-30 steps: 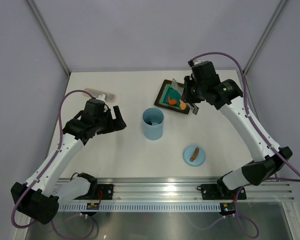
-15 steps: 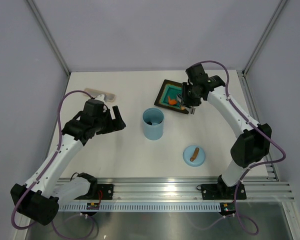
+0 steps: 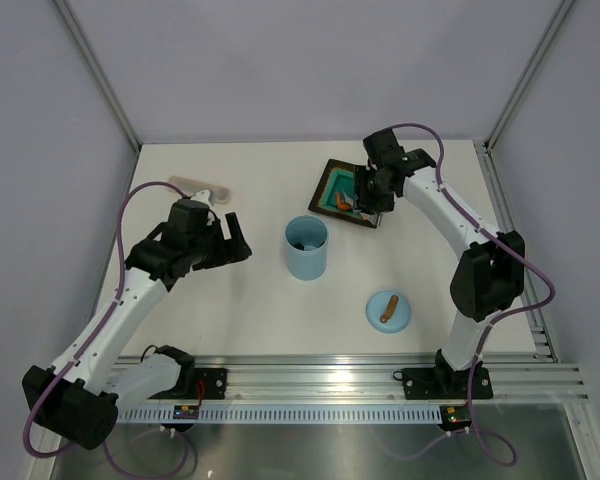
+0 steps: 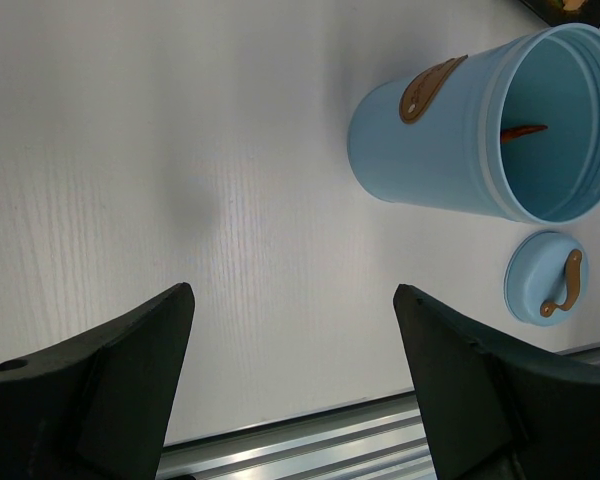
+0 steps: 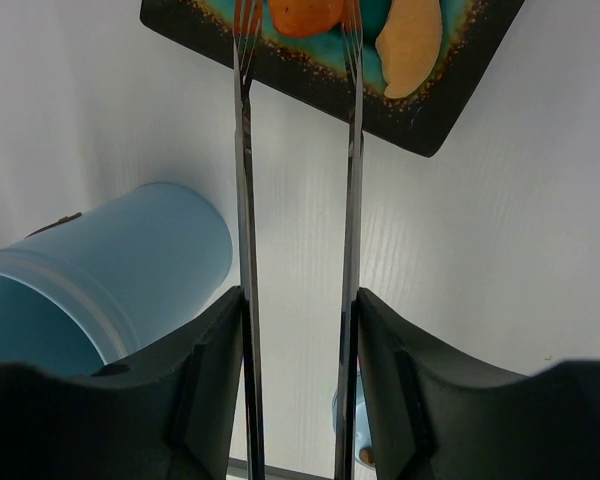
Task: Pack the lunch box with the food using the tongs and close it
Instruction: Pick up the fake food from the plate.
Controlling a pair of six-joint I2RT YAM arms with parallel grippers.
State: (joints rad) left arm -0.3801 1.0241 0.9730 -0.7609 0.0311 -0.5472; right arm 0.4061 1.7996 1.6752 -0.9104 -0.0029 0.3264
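The light blue lunch box [image 3: 306, 248] stands open mid-table, and the left wrist view shows an orange piece [image 4: 523, 131] inside it. Its round lid [image 3: 388, 309] with the brown bar lies nearer the front. My right gripper [image 3: 371, 190] is shut on the tongs [image 5: 245, 200]. The two tong arms stand spread, their tips over the teal plate [image 3: 329, 184] on either side of an orange food piece [image 5: 305, 15]. A paler piece [image 5: 410, 45] lies beside it. My left gripper [image 3: 232, 237] hangs open and empty, left of the lunch box [image 4: 480, 130].
A flat beige object [image 3: 202, 186] lies at the back left. An aluminium rail [image 3: 310, 385] runs along the table's front edge. The lid [image 4: 547, 278] sits between the lunch box and that rail.
My right arm has swung left over the plate, and the tong arms have drawn closer together around the orange piece. The left arm has not moved.
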